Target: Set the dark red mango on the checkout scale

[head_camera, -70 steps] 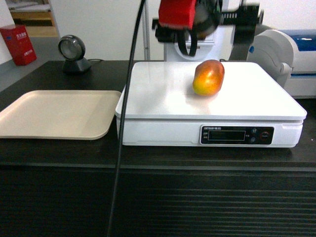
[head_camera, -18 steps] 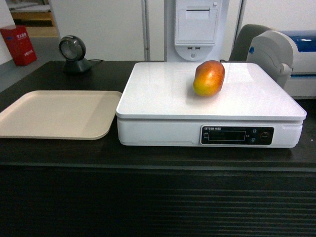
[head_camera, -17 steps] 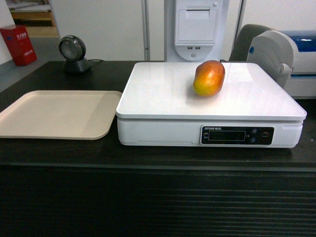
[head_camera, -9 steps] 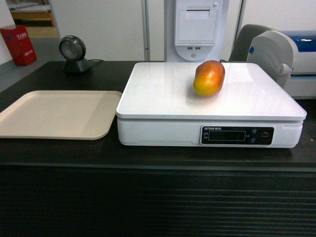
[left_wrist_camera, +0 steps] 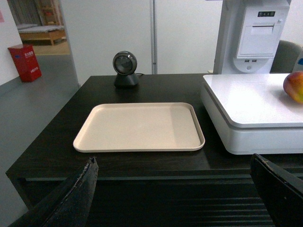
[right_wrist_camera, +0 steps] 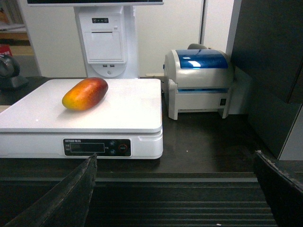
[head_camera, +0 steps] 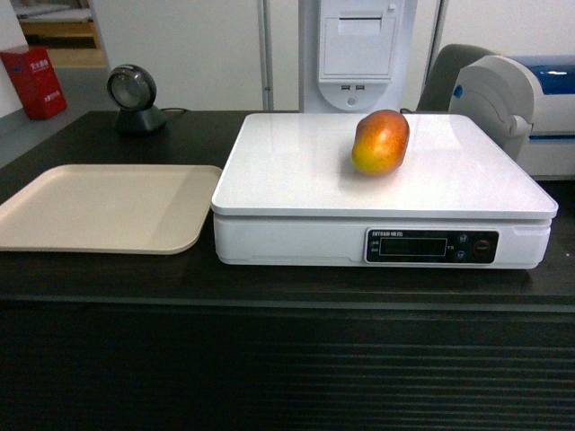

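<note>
The dark red mango (head_camera: 380, 141) lies on its side on the white platform of the scale (head_camera: 296, 180), near the middle, red on top and orange-yellow below. It also shows in the right wrist view, mango (right_wrist_camera: 85, 93) on the scale (right_wrist_camera: 137, 123), and at the right edge of the left wrist view, mango (left_wrist_camera: 294, 87). The scale stands on the dark checkout counter (head_camera: 108, 278). Both grippers are out of the head view. My left gripper (left_wrist_camera: 173, 163) and right gripper (right_wrist_camera: 175, 158) hang open and empty in front of the counter's ribbed face.
A flat beige tray (head_camera: 99, 206) lies left of the scale. A round black scanner (head_camera: 132, 94) stands at the back left. A white receipt printer column (head_camera: 359, 49) rises behind the scale, and a grey-blue label printer (right_wrist_camera: 199, 80) sits to its right.
Four seconds ago a red-and-black gripper and its cable hung over the scale just above the mango. It has withdrawn from the head view. The mango has stayed put on the platform.
</note>
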### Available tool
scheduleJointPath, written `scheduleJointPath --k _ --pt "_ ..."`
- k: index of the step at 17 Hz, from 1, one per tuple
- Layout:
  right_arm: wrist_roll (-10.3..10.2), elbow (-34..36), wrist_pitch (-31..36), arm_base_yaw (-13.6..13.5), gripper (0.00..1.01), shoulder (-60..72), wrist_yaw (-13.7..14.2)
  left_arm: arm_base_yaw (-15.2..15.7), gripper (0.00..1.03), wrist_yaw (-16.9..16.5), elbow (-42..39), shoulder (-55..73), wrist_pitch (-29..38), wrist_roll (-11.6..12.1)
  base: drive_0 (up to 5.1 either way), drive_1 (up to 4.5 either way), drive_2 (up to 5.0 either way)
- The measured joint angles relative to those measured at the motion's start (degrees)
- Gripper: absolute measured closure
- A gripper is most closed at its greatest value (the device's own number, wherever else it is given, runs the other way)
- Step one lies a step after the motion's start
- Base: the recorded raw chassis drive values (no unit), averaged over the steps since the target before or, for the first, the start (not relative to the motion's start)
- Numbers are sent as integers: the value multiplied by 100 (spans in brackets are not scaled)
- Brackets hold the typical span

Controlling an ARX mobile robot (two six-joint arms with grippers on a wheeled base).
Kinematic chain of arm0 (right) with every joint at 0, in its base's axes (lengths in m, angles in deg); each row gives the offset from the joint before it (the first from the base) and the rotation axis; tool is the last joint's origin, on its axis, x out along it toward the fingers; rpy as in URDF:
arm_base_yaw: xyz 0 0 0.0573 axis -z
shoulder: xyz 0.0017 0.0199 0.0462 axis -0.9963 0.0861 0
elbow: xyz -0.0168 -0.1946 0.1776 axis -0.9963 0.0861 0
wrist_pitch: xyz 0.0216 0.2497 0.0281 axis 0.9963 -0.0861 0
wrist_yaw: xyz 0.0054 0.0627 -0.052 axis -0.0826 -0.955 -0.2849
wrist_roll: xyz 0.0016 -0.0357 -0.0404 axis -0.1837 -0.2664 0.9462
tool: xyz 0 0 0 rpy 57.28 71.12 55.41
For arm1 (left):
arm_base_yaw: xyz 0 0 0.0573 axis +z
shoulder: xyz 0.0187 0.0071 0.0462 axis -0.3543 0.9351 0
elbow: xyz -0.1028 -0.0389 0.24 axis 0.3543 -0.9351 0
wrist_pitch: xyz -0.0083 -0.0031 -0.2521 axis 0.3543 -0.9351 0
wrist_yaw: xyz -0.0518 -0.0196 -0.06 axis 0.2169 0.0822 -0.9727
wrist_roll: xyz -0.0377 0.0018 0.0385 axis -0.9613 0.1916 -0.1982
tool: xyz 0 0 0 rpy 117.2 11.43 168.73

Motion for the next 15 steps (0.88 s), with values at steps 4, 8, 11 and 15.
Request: scheduleJointPath --k 4,8,11,15 --pt "0 0 0 0 3 0 0 0 5 0 0 0 0 0 0 0 0" --pt "0 0 0 0 3 0 0 0 5 0 0 0 0 0 0 0 0" --pt "0 0 0 0 3 0 0 0 5 0 0 0 0 0 0 0 0" --pt "0 0 0 0 3 0 0 0 5 0 0 0 0 0 0 0 0"
